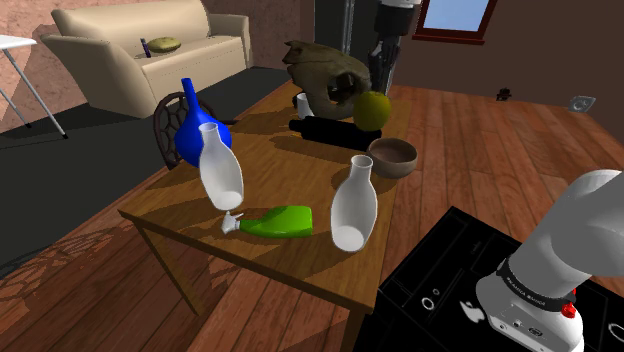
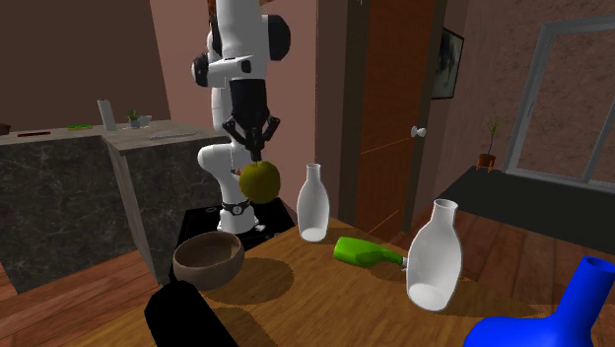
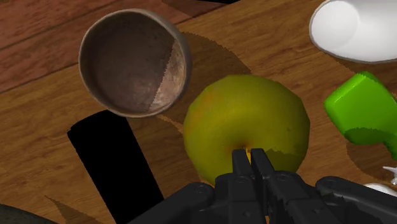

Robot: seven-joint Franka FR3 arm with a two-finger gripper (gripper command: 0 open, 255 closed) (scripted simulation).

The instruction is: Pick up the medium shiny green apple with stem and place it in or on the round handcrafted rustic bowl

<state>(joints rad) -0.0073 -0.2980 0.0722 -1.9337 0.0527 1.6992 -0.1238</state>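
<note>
A yellow-green apple (image 2: 260, 181) hangs in the air above the wooden table, and my gripper (image 2: 255, 153) is shut on the stem at its top. In the wrist view the black fingers (image 3: 242, 167) meet over the apple (image 3: 245, 124). The round brown bowl (image 3: 133, 60) stands upright and empty on the table, below the apple and off to one side. In the shoulder view the apple (image 1: 373, 110) floats beyond the bowl (image 1: 392, 157). In the second exterior view the bowl (image 2: 209, 261) is down and left of the apple.
A black cylinder (image 3: 108, 159) lies next to the bowl. Two white vases (image 1: 220, 165) (image 1: 353, 205), a lying green bottle (image 1: 275, 222), a blue vase (image 1: 200, 120) and a brown skull-like piece (image 1: 325, 65) share the table (image 1: 290, 180). A sofa (image 1: 130, 45) stands behind.
</note>
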